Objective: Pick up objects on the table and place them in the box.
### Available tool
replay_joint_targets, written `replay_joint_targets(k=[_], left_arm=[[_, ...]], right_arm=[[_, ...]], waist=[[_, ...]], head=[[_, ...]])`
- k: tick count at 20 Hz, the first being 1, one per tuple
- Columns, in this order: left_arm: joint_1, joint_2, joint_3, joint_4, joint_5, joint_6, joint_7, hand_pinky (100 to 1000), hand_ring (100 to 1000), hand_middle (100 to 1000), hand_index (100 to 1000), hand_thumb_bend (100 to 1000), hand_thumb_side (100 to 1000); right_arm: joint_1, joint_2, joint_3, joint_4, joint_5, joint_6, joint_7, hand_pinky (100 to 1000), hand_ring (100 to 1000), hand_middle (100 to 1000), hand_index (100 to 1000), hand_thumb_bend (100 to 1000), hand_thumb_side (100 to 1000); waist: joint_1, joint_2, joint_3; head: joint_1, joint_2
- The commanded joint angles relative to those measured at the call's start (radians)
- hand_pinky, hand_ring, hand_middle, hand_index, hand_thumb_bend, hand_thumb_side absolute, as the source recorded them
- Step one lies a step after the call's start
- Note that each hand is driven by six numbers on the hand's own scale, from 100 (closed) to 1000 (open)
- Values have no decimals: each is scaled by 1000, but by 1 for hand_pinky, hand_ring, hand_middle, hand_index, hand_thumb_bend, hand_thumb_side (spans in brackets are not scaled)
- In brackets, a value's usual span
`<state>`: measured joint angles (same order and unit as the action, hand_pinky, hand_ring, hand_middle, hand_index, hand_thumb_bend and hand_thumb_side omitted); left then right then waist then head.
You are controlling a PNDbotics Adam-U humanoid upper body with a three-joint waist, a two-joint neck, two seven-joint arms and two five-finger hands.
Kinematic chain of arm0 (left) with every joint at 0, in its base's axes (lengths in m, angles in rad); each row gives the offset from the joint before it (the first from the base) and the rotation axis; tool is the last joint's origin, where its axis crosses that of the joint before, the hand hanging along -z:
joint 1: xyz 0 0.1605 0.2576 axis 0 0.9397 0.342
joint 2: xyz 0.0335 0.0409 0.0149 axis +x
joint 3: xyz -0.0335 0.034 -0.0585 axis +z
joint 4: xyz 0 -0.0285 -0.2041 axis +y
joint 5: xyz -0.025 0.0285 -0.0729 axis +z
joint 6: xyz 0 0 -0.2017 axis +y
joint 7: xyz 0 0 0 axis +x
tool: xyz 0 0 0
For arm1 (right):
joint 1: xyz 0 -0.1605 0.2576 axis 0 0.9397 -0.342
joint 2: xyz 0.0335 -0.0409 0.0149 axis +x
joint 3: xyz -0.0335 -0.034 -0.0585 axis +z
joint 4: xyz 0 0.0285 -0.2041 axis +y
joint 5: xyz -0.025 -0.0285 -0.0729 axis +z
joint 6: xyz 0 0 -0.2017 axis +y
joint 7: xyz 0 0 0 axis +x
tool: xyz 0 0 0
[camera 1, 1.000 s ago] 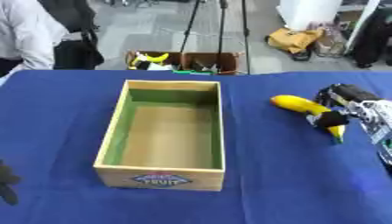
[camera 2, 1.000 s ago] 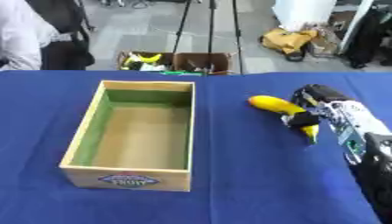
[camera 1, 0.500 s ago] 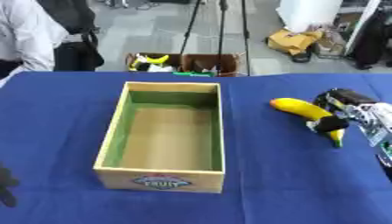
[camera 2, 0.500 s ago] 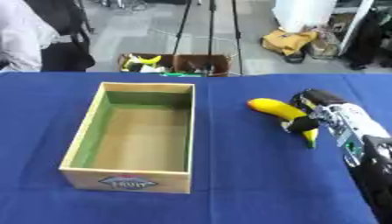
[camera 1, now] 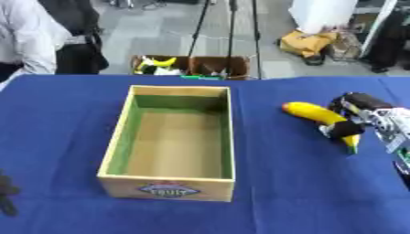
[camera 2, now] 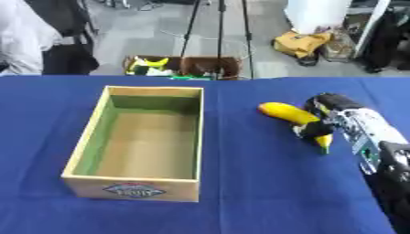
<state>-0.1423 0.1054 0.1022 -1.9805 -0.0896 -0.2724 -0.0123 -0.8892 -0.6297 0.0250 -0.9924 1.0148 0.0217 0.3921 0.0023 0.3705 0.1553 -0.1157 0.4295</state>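
Two hands show, and neither shows whole. At the right edge of the frame the right hand [camera 2: 324, 119] sits on the banana [camera 2: 290, 116], its dark thumb and fingers curled round the fruit's lower half so that part of the peel is hidden; whether the banana is lifted or rests on the cloth is hard to tell from here. Its fat yellow end points toward the middle of the frame, and its thin tip pokes out below the fingers. The silver and black forearm behind it is cut off by the right and lower edges.

At the lower left corner only a dark sliver of the left hand [camera 1: 6, 194] appears, too little to say how its fingers stand.

On the blue table [camera 1: 288, 192], left of centre, stands the wooden box [camera 1: 118, 137] with green inner walls and a label on its near face that cannot be read; its floor is bare brown wood. The banana lies well apart from it, to the right.

Beyond the table's far edge, upper centre, a low brown crate [camera 2: 210, 66] on the floor holds something yellow and some blurred clutter.
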Motion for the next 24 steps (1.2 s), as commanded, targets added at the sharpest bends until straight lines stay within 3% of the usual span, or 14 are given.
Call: replay_joint_targets(k=[1,24], left_arm=[[-7,8,1,-19,-5,3,1,318,518,537,688,100,976],[-5,9,1,-19,-7,7,-2,319,518,538,689,100,975]], right_arm=[[-18,-38,-4,-10,-2,-1,-19,275,610,611,714,167,543],[-23,-58,4,-43,-18,-10,-72,248,584,561,675,139,577]], waist=[[-1,-18,-1],[-1,-22,-8]], head=[[1,-10],[2,-11]])
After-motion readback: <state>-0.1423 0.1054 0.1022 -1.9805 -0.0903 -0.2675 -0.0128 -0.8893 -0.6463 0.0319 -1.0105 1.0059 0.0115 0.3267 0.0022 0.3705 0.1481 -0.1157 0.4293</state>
